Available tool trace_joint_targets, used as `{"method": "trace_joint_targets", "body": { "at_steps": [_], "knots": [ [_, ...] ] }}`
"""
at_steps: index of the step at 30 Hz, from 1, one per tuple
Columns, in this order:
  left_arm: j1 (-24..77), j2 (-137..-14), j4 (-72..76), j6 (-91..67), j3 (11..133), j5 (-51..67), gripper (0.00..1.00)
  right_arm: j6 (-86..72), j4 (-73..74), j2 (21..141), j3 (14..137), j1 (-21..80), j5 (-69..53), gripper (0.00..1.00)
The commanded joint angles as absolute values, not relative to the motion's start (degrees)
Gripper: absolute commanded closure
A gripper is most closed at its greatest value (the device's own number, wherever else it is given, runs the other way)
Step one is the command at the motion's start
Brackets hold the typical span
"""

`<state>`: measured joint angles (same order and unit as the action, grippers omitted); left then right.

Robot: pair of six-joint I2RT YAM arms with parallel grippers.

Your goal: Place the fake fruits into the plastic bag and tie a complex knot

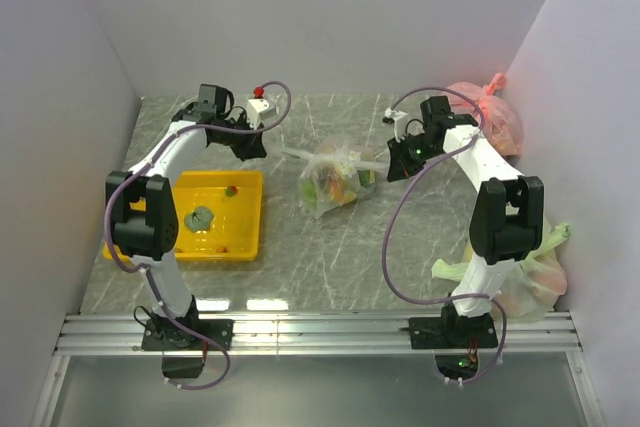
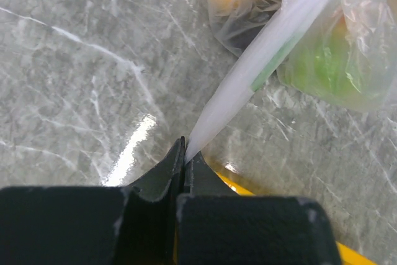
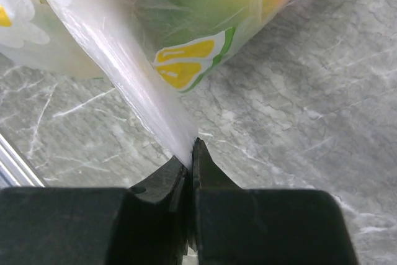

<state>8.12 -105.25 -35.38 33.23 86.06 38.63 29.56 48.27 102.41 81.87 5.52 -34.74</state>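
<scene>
Pinching hard, the left gripper point(image 2: 185, 149) presses its jaws together on the left handle end point(image 2: 260, 60) of the plastic bag point(image 1: 335, 182), with its arm arched above the yellow tray point(image 1: 250, 243). Across from it, the right gripper point(image 3: 193, 149) clamps the right handle end point(image 3: 133, 72), elbow raised high. The bag sits mid-table, just beside the tray's far corner and well apart from the pink bag point(image 1: 488, 112). Both handles stretch left-right in one line. The fake fruits point(image 1: 342, 185) bulge inside.
</scene>
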Motion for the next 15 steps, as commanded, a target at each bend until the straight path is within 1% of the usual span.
{"method": "trace_joint_targets", "body": {
  "at_steps": [1,2,4,5,6,8,10,11,12,13,14,15],
  "knots": [
    [3.15,-105.65,-37.88,34.11,88.94,20.92,0.99,29.18,57.56,102.39,85.07,1.67,-20.38,0.95],
    [3.77,-105.30,-37.88,34.10,88.68,21.09,0.98,29.01,58.53,102.22,85.60,2.02,-20.74,0.94],
    [5.61,-104.15,-37.97,34.19,88.16,21.97,0.94,29.44,60.02,102.22,87.00,2.28,-22.14,0.87],
    [6.23,-103.72,-38.40,34.28,87.63,22.23,0.88,30.57,61.94,102.30,87.36,2.55,-24.06,0.81],
    [6.85,-103.01,-38.67,34.36,87.45,22.50,0.85,31.28,62.83,102.22,87.62,2.72,-25.04,0.70],
    [8.87,-102.66,-41.29,35.15,87.80,24.08,0.80,32.69,64.33,101.43,87.37,3.25,-26.62,0.65],
    [11.23,-102.04,-42.80,35.51,88.07,24.43,0.77,33.66,64.86,101.08,86.23,3.51,-27.24,0.59],
    [11.86,-101.69,-43.24,35.25,87.98,24.35,0.69,34.45,65.65,100.90,86.05,3.60,-27.33,0.56],
    [12.47,-100.91,-44.29,34.90,88.15,24.69,0.64,34.63,65.92,100.64,85.78,3.69,-27.94,0.48],
    [12.92,-100.55,-45.25,34.81,88.59,26.79,0.56,34.89,66.18,100.37,85.87,3.60,-28.47,0.43],
    [13.09,-100.11,-45.79,34.20,89.38,27.59,0.35,34.63,66.09,99.50,85.87,3.69,-28.82,0.38],
    [13.18,-99.06,-46.31,33.49,89.73,28.55,0.21,34.45,65.83,98.80,85.96,3.69,-29.79,0.30]
  ]
}}
